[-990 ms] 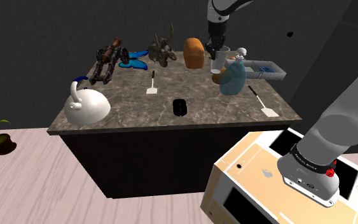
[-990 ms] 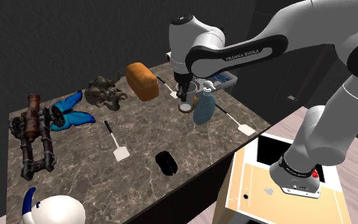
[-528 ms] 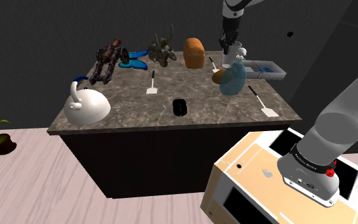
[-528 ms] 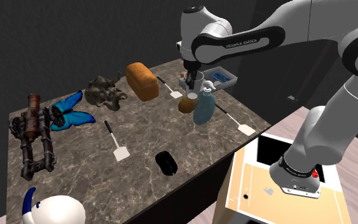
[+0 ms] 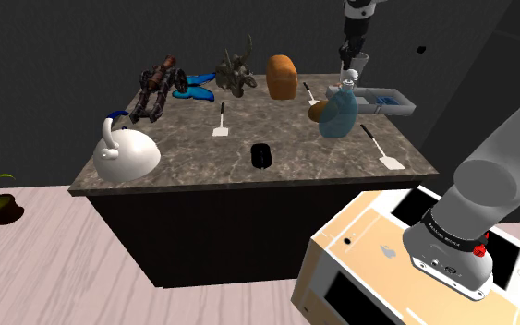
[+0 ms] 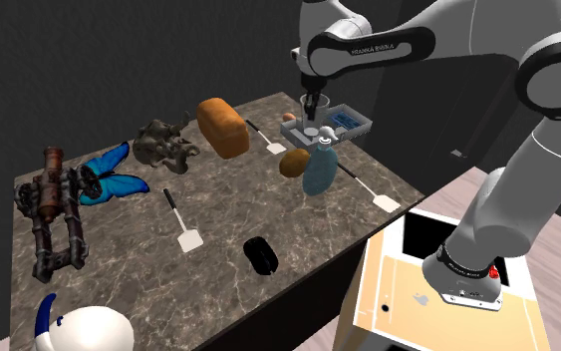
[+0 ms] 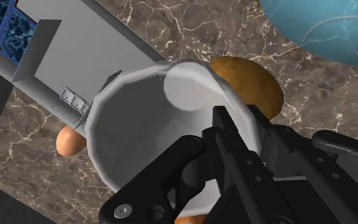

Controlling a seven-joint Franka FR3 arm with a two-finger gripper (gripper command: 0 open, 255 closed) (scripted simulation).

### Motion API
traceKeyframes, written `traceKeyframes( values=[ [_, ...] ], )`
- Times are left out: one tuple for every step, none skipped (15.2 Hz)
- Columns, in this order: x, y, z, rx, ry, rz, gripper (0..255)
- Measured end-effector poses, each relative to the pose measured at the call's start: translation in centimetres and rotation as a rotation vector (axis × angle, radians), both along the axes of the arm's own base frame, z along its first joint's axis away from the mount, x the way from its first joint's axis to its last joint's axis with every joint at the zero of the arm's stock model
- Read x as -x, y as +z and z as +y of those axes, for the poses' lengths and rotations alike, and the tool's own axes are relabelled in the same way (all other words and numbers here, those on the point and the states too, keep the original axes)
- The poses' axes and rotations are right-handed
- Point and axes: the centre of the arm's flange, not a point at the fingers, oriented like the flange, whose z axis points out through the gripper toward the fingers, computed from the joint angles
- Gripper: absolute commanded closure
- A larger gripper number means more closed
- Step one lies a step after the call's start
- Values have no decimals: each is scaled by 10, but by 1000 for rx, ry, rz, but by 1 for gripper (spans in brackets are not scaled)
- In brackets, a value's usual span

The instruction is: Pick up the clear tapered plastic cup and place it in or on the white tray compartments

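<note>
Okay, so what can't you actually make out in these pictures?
Wrist view: the cup, clasped by the end effector, hides part of the tray below it.
Shoulder view: the blue bottle covers one end of the tray.
Second exterior view: the tray's compartments are too small to count, the cup in front.

Cup [image 7: 139,127] is rendered pale grey-white. Tray [image 7: 69,57] is shown grey, one compartment mottled blue. Countertop [image 5: 295,138] is patterned dark brown marble, veined white. Bottle [image 5: 339,113] is coloured teal-blue, loaf [image 5: 282,76] orange-brown, butterfly [image 5: 196,93] blue, kettle [image 5: 126,154] white with blue handle, gripper [image 7: 208,130] black.
</note>
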Motion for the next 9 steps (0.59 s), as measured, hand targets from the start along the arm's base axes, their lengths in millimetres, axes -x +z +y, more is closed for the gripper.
traceKeyframes(
  values=[
    [0,-1,-15,0,0,0,255],
    [3,1,-29,0,0,0,255],
    [4,1,-43,0,0,0,255],
    [4,3,-53,0,0,0,255],
    [3,4,-68,0,0,0,255],
    [5,6,-81,0,0,0,255],
    [6,7,-96,0,0,0,255],
    [9,9,-107,0,0,0,255],
    [7,10,-119,0,0,0,255]
  ],
)
